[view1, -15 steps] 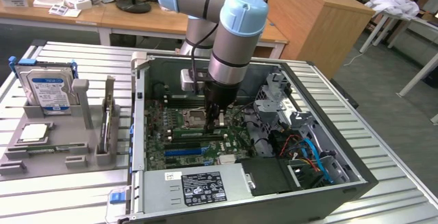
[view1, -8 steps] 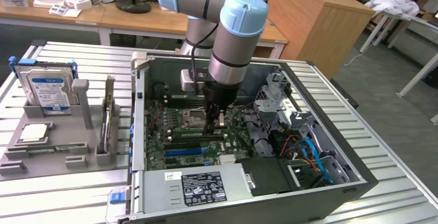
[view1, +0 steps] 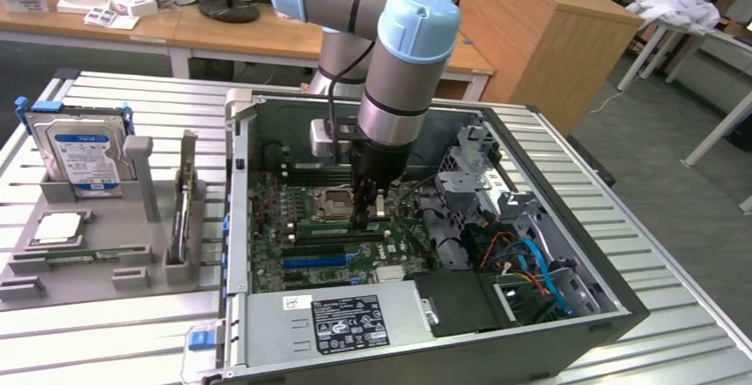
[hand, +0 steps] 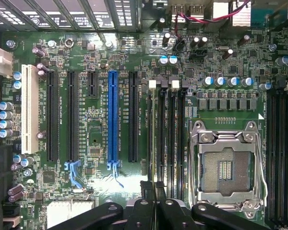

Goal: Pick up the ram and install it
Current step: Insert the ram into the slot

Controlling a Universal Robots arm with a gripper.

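Claw (view1: 376, 212) (hand: 153, 187) closed, fingers together, a ram stick held between them. It hangs inside the open computer case (view1: 587, 332), low over the motherboard (hand: 96, 124), above the black memory slots (hand: 165, 139). Another ram stick lies flat in the grey rack (view1: 106, 284) on the tabletop (view1: 118, 350), exterior view's left, well apart from the claw.

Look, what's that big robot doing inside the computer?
A robot arm reaches down into an open computer case. Its jaws are shut and sit low over the green motherboard, right by the thin black memory slots next to the empty processor socket. A ram stick is between them. On the exterior view's left, a hard drive stands in a grey rack.
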